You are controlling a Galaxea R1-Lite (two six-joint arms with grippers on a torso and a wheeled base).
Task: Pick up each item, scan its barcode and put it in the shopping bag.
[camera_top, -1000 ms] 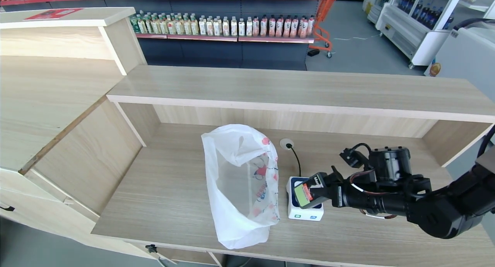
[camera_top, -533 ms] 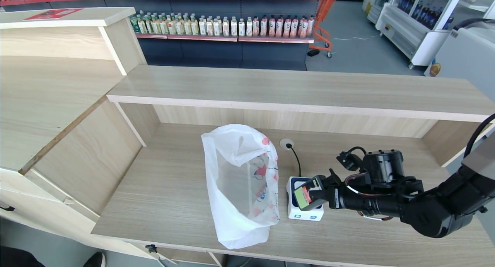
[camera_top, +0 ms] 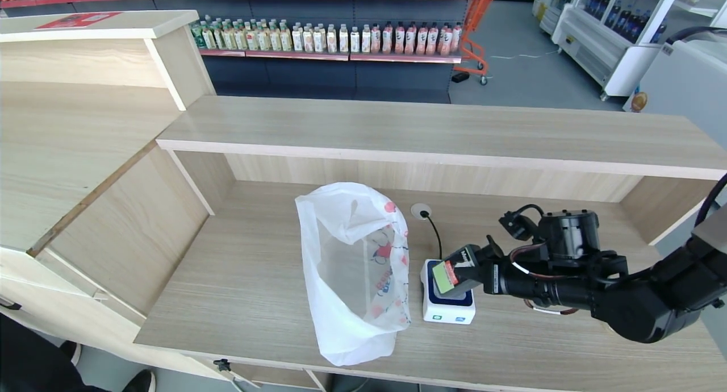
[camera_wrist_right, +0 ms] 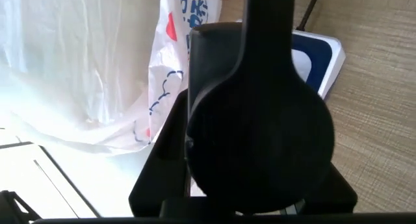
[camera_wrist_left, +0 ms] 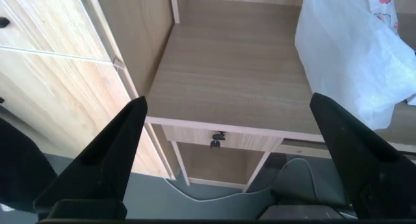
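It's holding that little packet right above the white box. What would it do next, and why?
Probably swing the small packet toward the robot's left, over the mouth of the shopping bag. The right end effector grips it just above the scanner, so scanning looks under way, and the bag stands open right beside it.

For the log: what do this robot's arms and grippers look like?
The right arm is glossy black with rounded links and a cylindrical wrist housing; thin red and white cables loop beside it, and a small black camera is mounted by the wrist. The right gripper is black. The left gripper has two plain matte-black tapered fingers.
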